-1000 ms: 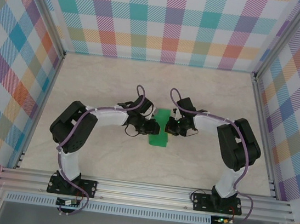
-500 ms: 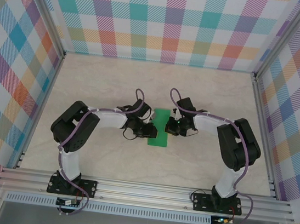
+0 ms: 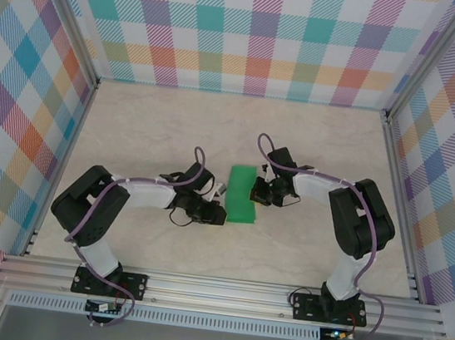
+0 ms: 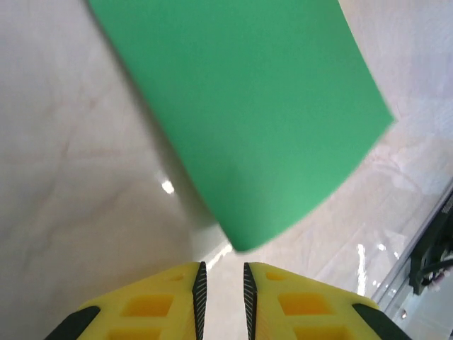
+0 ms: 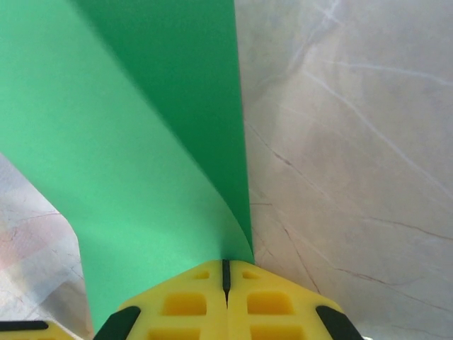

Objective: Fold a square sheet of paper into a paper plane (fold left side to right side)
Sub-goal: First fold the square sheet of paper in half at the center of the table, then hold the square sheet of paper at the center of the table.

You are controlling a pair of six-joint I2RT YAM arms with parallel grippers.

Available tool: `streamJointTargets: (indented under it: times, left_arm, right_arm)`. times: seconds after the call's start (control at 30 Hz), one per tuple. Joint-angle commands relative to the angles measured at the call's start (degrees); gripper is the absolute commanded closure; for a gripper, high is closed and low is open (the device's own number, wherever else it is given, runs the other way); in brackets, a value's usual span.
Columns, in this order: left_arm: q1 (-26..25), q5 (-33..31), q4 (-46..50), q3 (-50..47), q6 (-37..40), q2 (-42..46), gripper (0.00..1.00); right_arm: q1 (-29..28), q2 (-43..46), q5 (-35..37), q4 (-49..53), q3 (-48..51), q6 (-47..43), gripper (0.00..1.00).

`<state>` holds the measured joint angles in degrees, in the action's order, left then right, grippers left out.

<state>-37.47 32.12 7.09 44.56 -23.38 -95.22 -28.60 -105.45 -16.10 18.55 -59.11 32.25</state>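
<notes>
At the middle of the pale surface (image 3: 149, 126), the green sheet of paper (image 3: 243, 194) lies doubled over into a narrow strip between the two arms, with its upper layer bowing up in a soft curve rather than lying flat. The right fingers (image 3: 258, 193) are pressed together on the strip's right edge, seemingly pinching the paper where the layers meet, though the contact itself is hidden behind the fingertips. The left fingers (image 3: 217, 212) stand slightly apart with nothing between them, just short of the sheet's near left corner.
</notes>
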Motion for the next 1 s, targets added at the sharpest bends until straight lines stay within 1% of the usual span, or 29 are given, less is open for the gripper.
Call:
streamJointTargets:
  times: [0.0, 0.13, 0.2, 0.27, 0.43, 0.6, 0.73, 0.97]
  left_arm:
    - [-0.2, 0.8, -1.9, -1.8, -0.2, 5.3, 0.77]
    - [0.7, -1.7, 0.5, -0.2, -0.5, 9.7, 0.77]
    - [1.1, -2.3, 1.7, 1.5, -0.3, 9.7, 0.76]
    - [1.2, -1.8, 1.8, 3.5, -0.2, 8.1, 0.76]
    - [1.2, 0.1, -0.9, 8.7, -1.2, 0.7, 0.77]
    - [1.2, -0.5, -2.5, 12.5, -1.4, -5.7, 0.79]
    - [1.2, -1.6, -3.5, 13.6, -1.6, -9.4, 0.79]
    - [0.5, -1.7, -3.5, 12.9, -0.9, -12.3, 0.79]
  right_arm:
    - [-0.3, -3.7, 4.1, 7.9, 1.5, -0.9, 1.0]
    - [-0.4, -3.7, 4.1, 8.1, 1.2, -0.9, 1.0]
    - [-0.5, -3.7, 4.1, 8.2, 1.2, -0.9, 1.0]
    - [-0.6, -3.7, 4.1, 8.3, 1.2, -1.0, 1.0]
    - [-0.6, -3.7, 4.1, 8.3, 1.0, -1.0, 1.0]
    - [-0.8, -3.9, 4.1, 8.5, 0.8, -0.9, 1.0]
    - [-0.9, -4.0, 4.1, 8.5, 0.7, -0.9, 1.0]
    - [-0.9, -4.1, 4.2, 8.6, 0.5, -0.9, 1.0]
